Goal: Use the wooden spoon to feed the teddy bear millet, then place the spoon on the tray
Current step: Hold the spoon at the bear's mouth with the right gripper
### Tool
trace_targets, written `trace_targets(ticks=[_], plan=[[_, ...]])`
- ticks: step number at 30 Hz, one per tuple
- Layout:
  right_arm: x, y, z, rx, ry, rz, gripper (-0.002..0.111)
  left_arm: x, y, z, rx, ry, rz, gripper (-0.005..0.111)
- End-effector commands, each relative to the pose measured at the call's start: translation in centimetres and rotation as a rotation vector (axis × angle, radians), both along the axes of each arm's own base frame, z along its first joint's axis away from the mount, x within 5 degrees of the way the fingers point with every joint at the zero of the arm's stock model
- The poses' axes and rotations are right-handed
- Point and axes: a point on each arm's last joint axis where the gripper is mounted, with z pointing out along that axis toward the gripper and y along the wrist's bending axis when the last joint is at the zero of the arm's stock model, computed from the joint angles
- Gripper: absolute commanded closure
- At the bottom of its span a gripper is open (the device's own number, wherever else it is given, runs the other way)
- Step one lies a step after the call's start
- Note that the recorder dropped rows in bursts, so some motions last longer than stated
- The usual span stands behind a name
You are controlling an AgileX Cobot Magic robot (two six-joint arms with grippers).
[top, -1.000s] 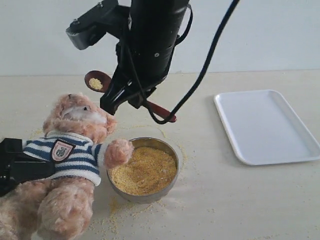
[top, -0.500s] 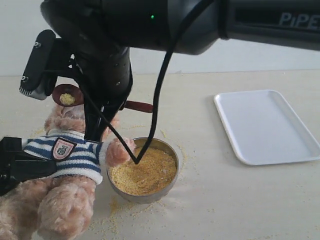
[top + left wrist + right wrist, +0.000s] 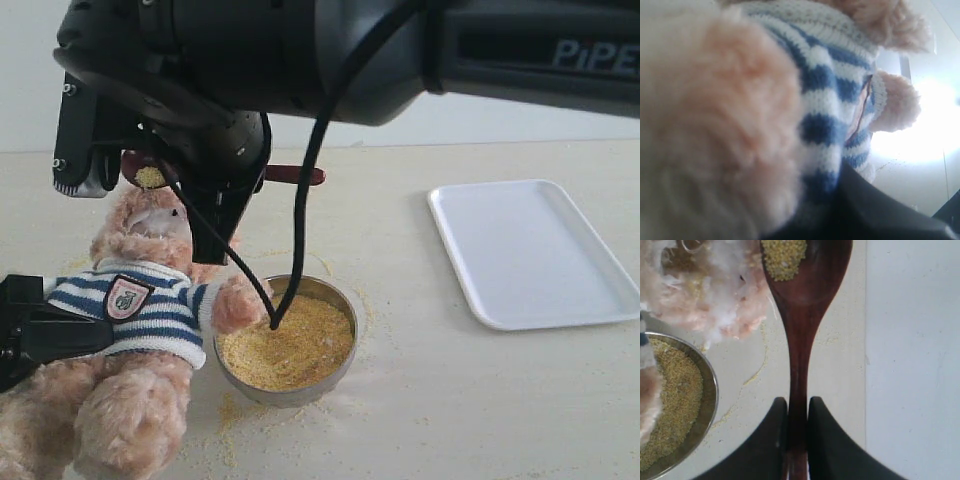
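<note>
loose grains (image 3: 225, 425) lie scattered on the bench (image 3: 430, 420) just in front of the steel bowl (image 3: 300, 392). left of the bowl the teddy bear (image 3: 140, 400) leans back, with one paw over the bowl's left rim and its striped shirt (image 3: 150, 310) facing up. the left claw (image 3: 60, 335) reaches in from farther left of the bowl and is clamped on the teddy bear at the waist. the left wrist view shows a dark finger (image 3: 865, 210) pressed against the shirt. the bowl is filled with millet (image 3: 285, 345) to below its rim. behind the bowl and above its left side, the right claw (image 3: 798, 407) pinches the slim handle of the wooden spoon (image 3: 800, 340) between both fingers. the spoon lies about level and carries a small heap of millet close over the bear's face. the tray (image 3: 530, 250) lies flat on the bench well to the right of the bowl and a little farther back.
</note>
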Motion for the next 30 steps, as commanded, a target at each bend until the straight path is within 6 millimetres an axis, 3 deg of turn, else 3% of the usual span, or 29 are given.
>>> trace_targets(ticks=[1,10,30], plan=[[-0.5,0.5,0.1,-0.009,-0.025,0.018,0.109,0.1,-0.1,0.3,-0.033,-0.011,0.002,0.102],[-0.6,1.5,-1.3,-0.053,-0.083,0.002,0.109,0.0,-0.2,0.4,-0.037,-0.018,-0.019,0.102],[-2.1,1.7,-1.4,-0.183,-0.186,0.013,0.109,0.1,-0.2,0.4,-0.034,-0.019,-0.019,0.102]])
